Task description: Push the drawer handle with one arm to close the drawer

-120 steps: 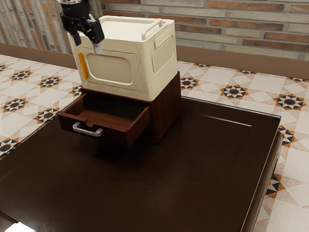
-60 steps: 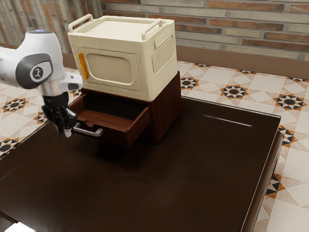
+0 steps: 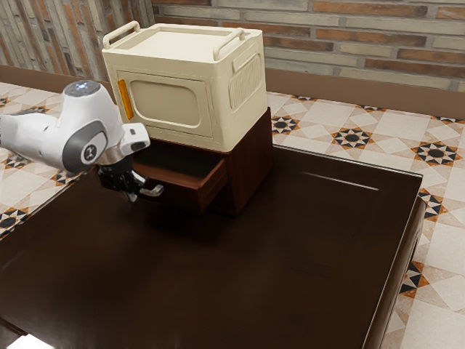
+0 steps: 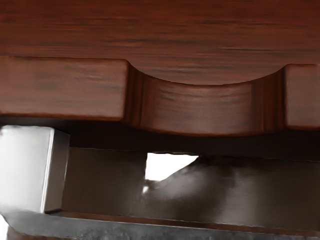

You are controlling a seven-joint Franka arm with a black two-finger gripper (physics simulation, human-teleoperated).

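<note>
The drawer (image 3: 182, 196) is partly open, standing out from the front of the dark reddish-brown wooden cabinet (image 3: 251, 161) on the glossy dark surface (image 3: 290, 254). The gripper (image 3: 131, 195) is low at the drawer's front, right by the silver handle (image 3: 152, 191), and angled downward (whether it is open or closed, I cannot tell). Nor can I make out whether it touches the handle. The white arm (image 3: 91, 142) comes in from the exterior view's left and overlaps part of the drawer.

In the wrist view, the drawer's front board has a curved notch (image 4: 205, 107) cut into its upper edge, and the handle stands out from that board, its squared post nearest the camera (a long grey part of it runs just under the hand).

On top of the cabinet sits a cream storage box (image 3: 168, 59) with raised grips (image 3: 229, 43) along its top and a yellow-orange strip (image 3: 126, 99) on its front. Beyond are a patterned tile floor (image 3: 352, 138) and a brick wall (image 3: 327, 36).
</note>
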